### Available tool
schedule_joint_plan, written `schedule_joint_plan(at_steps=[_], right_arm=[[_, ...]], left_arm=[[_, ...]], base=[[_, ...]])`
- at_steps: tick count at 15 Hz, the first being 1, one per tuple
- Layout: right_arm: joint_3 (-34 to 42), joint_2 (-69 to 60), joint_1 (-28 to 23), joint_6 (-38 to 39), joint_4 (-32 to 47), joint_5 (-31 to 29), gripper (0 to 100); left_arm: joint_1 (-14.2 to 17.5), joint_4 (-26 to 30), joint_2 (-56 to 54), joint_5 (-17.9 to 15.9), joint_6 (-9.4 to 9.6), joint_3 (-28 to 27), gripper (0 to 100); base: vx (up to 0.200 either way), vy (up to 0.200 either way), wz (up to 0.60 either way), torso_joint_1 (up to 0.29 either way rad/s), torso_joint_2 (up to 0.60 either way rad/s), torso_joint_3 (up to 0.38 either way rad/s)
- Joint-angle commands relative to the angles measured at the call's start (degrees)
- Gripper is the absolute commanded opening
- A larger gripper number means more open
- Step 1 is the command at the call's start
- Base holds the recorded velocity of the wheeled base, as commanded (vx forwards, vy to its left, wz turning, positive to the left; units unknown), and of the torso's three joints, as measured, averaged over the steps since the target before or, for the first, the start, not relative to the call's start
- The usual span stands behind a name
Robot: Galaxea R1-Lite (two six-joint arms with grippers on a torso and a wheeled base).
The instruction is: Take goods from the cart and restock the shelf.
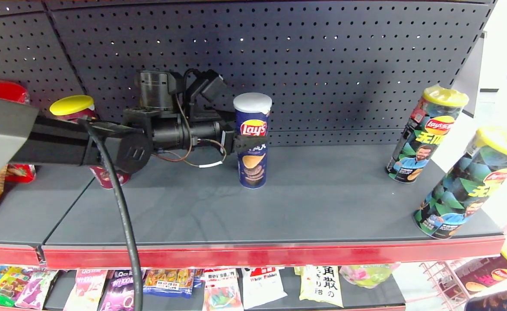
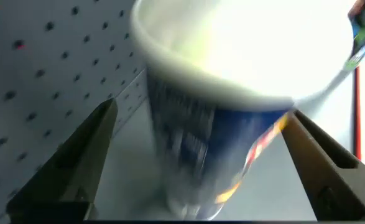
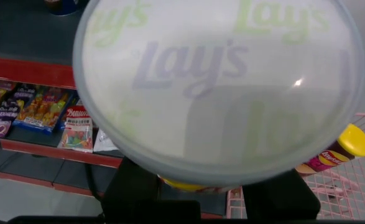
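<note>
**Left gripper** (image 1: 251, 143): at mid-height of the blue chip can (image 1: 252, 166), one finger on each side.
- Jaws apart. The left wrist view shows shelf surface between one finger (image 2: 70, 168) and the can wall. The other fingertip sits at the wall; contact uncertain.
- The can stands upright mid-board on the shelf (image 1: 314, 207), near the pegboard (image 1: 322, 56) and well apart from its neighbours.
- It appears to bear its own weight, so I judge the placement done or nearly so.
- A side-on hold at the waist suits setting a tall can down vertical.

**Right gripper** (image 3: 210, 196): clamped on a dark blue chip can (image 1: 469, 181), with the lid facing the wrist camera and dark fingers either side beneath it.
- In the head view this can shows only at the bottom right edge, below the shelf.
- It is probably off the board, held ready as the next item.

**Outward:**
- Two green cans stand at the right on the shelf.
- A red can (image 1: 72, 108) with a yellow lid is behind the left arm.
- Snack bags (image 1: 167, 283) fill the tier below.
- The pink wire cart (image 1: 435, 276) is low on the right, with a spare can (image 3: 341, 149) in it, so stock remains.

**Risk:** the blue can is tall and narrow. A finger brushing it on the way out could tip it, so a straight retreat is wanted.
</note>
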Motion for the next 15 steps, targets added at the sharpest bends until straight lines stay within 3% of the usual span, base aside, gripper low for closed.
schedule_joint_plan(at_steps=[1,3,4,11,14,15], right_arm=[[0.1,0.1,0.0,0.0,0.1,0.0,0],[0.2,0.1,0.0,0.0,0.1,0.0,0],[0.2,0.1,0.0,0.1,0.1,0.0,0],[0.3,0.4,0.1,0.1,0.1,0.1,0],[0.0,1.2,0.1,0.1,0.0,0.4,0],[-0.2,2.0,0.1,0.0,-0.1,0.5,0]], left_arm=[[-0.6,0.0,1.7,0.0,-0.53,-2.3,100],[-1.0,0.0,3.0,0.0,-0.62,-4.6,100],[-1.0,-0.1,3.6,0.0,-0.62,-4.8,0],[-1.7,0.0,2.2,-0.7,-1.06,-3.4,0],[-1.7,0.0,-2.2,-1.0,-1.24,1.3,0],[-2.6,-0.1,-7.6,-1.1,-2.56,7.1,0]], base=[[0.0,0.0,0.0,0.0,0.0,0.0],[0.0,0.0,0.0,0.0,0.0,0.0],[0.0,0.0,0.0,0.0,0.0,0.0],[0.0,0.0,0.0,0.0,0.0,0.0],[0.0,0.0,0.0,0.0,0.0,0.0],[0.0,0.0,0.0,0.0,0.0,0.0]])
